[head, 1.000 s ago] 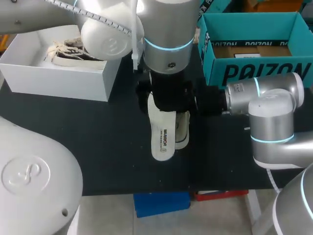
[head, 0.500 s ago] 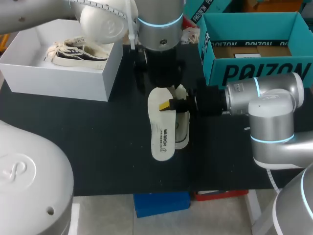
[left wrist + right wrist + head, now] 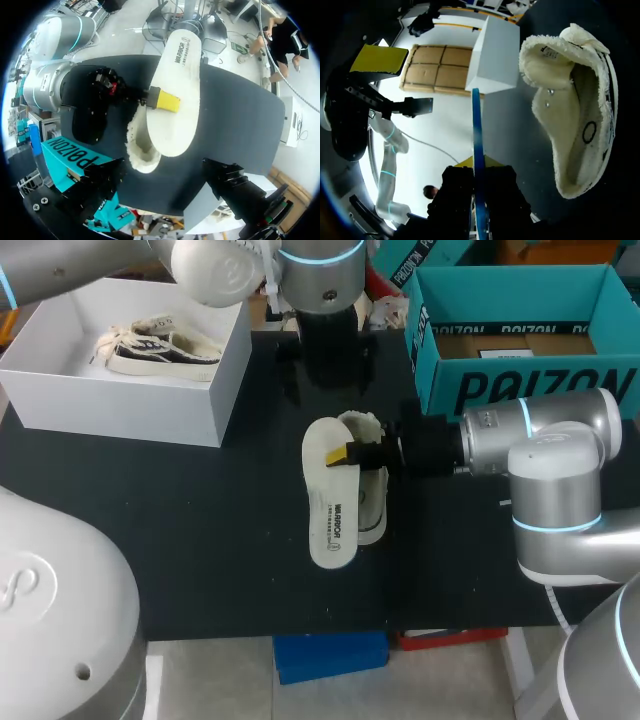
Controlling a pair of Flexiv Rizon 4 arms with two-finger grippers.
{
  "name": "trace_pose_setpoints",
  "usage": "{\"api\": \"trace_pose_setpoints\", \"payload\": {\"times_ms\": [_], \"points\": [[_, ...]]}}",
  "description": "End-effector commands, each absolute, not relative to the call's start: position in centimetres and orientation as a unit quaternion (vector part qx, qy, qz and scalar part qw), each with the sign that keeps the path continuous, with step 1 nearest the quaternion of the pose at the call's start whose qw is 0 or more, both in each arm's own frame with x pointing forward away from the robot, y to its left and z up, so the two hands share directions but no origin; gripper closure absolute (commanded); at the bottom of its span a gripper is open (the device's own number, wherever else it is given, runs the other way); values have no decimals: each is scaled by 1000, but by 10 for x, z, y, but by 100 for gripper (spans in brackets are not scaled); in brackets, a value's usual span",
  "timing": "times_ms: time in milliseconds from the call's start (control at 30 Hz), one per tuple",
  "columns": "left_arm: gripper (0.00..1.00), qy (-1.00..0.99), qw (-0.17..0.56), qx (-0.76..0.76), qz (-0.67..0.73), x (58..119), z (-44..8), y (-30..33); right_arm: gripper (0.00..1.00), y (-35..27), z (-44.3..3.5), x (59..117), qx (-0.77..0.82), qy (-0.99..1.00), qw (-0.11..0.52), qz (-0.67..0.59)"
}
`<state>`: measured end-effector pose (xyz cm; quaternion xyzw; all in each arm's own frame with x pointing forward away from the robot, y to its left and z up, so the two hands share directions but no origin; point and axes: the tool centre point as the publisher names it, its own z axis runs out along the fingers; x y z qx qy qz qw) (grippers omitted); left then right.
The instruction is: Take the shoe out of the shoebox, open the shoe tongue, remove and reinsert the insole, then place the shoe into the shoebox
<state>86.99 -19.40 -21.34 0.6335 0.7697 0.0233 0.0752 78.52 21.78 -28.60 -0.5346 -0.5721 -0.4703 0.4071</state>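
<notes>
Black table [image 3: 220, 540] takes up most of the head view. White shoebox [image 3: 130, 405] sits upper left of frame w/ a 2nd shoe [image 3: 160, 348] lying inside. Teal box [image 3: 520, 390], open top, sits upper right, just behind R arm [image 3: 540, 440]. L arm [image 3: 320, 280] comes down at top centre, between the 2 boxes, and blocks the view of the table's far edge.

Shoe [image 3: 372, 502] is out of the shoebox, on the table at frame centre. Its fleecy collar [image 3: 360, 425] points toward the top of the frame. Insole [image 3: 328, 510] is out of the shoe, print side up. It lies along the shoe's left side & overlaps it, so part of the shoe is hidden in the head view.

R arm enters from the right edge, lying level and low over the table. R claw [image 3: 345, 453] is clamped on the insole near its upper end. One yellow tip presses on the top face; the other finger is underneath, hidden in this view. In the R wrist view the insole shows edge-on as a thin line running out from between the fingers, w/ yellow on both sides of it. The shoe lies just beside it, opening toward the camera, and the shoebox stands ahead.

L claw [image 3: 162, 164] has its fingers spread wide & holds nothing. It hangs above the insole, apart from it. In the L wrist view the shoe's collar pokes out from under one side of the insole, w/ R claw's yellow tip on the insole.
</notes>
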Motion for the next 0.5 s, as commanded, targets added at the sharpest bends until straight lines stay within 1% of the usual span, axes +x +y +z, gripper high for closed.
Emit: {"api": "trace_pose_setpoints", "payload": {"times_ms": [33, 500], "points": [[0, 769, 79, 633, 26, 857, -210, -193, 100, 218, -286, 785, -535, -572, 407, -470], [0, 764, 89, 639, 22, 776, -193, -184, 100, 218, -286, 785, -535, -572, 407, -470]]}}
